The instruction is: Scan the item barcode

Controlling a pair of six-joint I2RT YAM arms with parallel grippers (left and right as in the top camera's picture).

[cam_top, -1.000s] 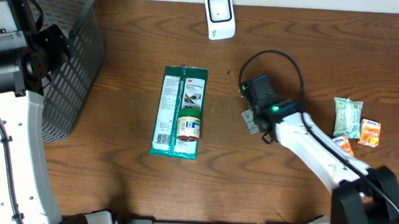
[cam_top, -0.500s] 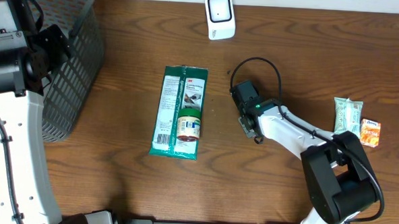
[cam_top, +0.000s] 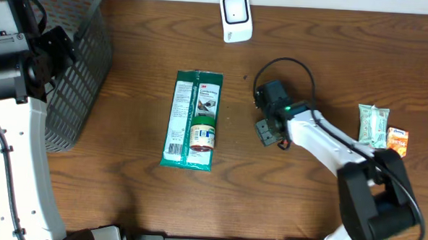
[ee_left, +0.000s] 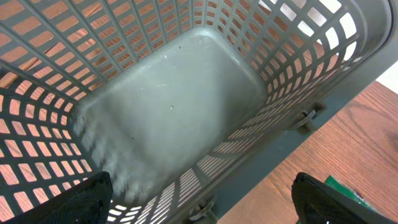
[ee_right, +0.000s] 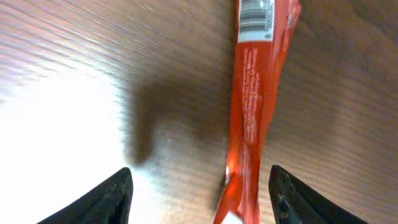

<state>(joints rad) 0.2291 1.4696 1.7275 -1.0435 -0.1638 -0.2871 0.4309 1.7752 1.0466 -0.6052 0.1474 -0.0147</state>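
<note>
- Right gripper [ee_right: 202, 199] is closest in, a bit right of the middle of the worktop [cam_top: 124, 181]. It's pointing straight down and the jaws are spread wide.
- The red packet [ee_right: 252, 118] lies flat on the wood right under it, running lengthwise between the jaws. Its barcode [ee_right: 255, 11] is face up at the end away from the fingertips [ee_right: 112, 196]. As far as I can see neither side touches the packet. From overhead it's pretty much hidden under the gripper.
- Left of that, around the middle of the worktop, there's a long green pack [cam_top: 191, 119] lying flat. A small container with a white and blue label [cam_top: 203, 135] sits on top of it.
- Over by the right edge are a pale green snack pack [cam_top: 371, 125] and a small orange one [cam_top: 396, 142], just beside each other.
- Left gripper [ee_left: 205, 199] hangs over the grey mesh basket [cam_top: 75, 70] at the far left corner, jaws wide apart, nothing in them. The wrist cam looks straight into the basket.
- The white scanner [cam_top: 235, 17] stands at the far edge near the middle, well apart from the red packet.
</note>
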